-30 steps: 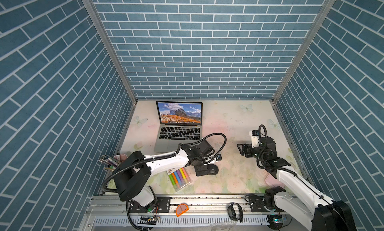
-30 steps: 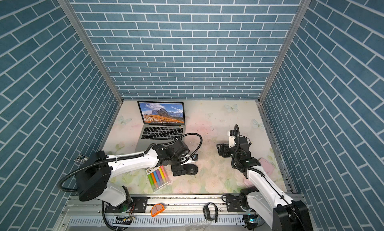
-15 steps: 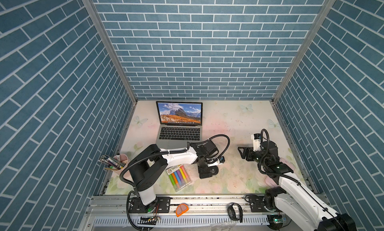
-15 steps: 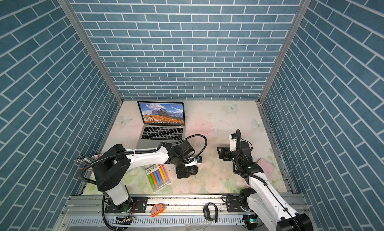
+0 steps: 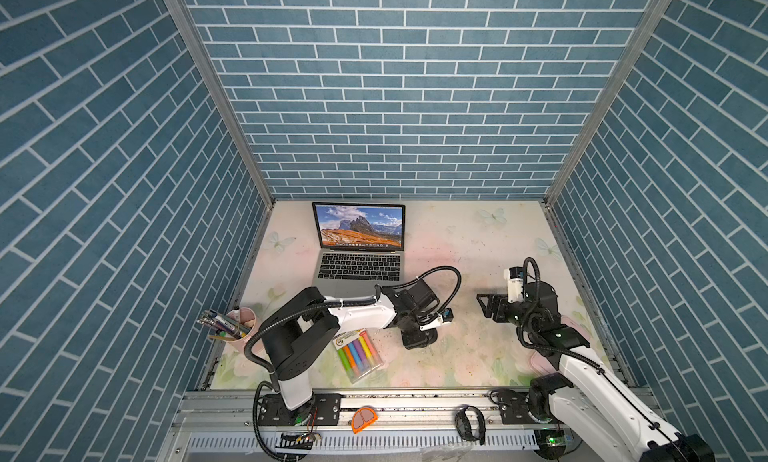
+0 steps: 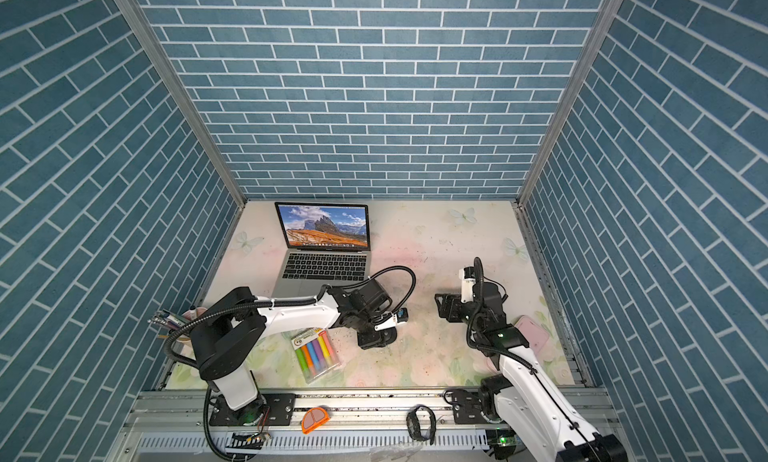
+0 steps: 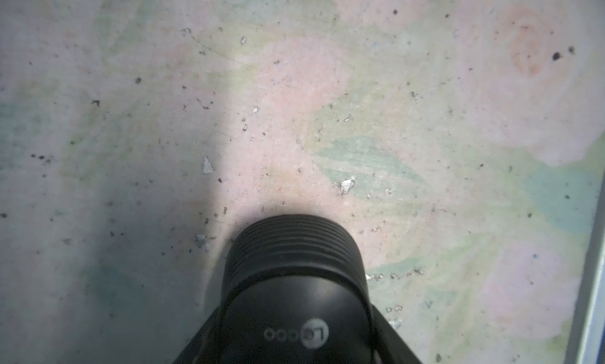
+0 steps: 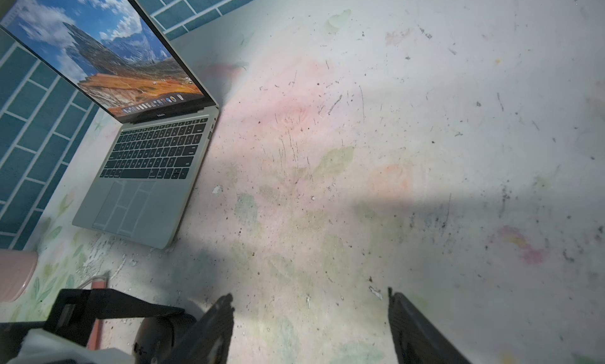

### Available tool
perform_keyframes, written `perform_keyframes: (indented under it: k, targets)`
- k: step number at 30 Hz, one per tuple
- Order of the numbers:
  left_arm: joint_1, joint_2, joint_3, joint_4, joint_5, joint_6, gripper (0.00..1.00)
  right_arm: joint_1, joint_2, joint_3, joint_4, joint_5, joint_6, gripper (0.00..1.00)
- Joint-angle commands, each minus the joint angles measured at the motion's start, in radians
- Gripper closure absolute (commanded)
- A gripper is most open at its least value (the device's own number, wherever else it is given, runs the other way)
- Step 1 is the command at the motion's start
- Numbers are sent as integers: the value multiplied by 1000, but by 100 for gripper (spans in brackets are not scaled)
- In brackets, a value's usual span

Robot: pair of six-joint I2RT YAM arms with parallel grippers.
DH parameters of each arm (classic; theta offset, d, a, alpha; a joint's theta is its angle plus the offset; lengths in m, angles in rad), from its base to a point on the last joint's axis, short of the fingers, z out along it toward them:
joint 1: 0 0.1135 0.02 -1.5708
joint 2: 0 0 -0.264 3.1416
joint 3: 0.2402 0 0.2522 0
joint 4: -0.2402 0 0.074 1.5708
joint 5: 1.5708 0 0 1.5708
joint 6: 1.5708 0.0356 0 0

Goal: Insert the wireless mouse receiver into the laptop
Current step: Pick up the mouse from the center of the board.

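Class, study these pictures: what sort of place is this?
Probably a robot test booth staged as a desk: brick-print wall panels, two robot arms bolted to a front rail, and a laptop and pen cup on a floral tabletop.

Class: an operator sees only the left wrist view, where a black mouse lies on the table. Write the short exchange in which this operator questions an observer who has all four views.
Operator: I see only the mouse on the table. Where is the laptop?
Observer: It stands open at the table's back, on the robot's left, with its screen lit.
Operator: Is the right gripper free?
Observer: Yes. In the right wrist view its jaws stand apart, with only bare table between them.
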Motion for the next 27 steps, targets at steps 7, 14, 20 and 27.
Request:
perform_keyframes:
  k: [7, 14, 20, 27]
  targets:
    - [13, -56, -14, -52, 84, -42, 47, 5, -117, 59, -9, 10, -68, 24]
    - [94, -28, 137, -301, 99, -99, 62, 33, -187, 93, -37, 33, -278, 24]
    - [191, -28, 245, -458, 169, -145, 63, 147, -136, 104, 27, 61, -436, 24]
    - [292, -73, 319, -537, 186, -194, 62, 395, 22, 103, 138, 158, -741, 24]
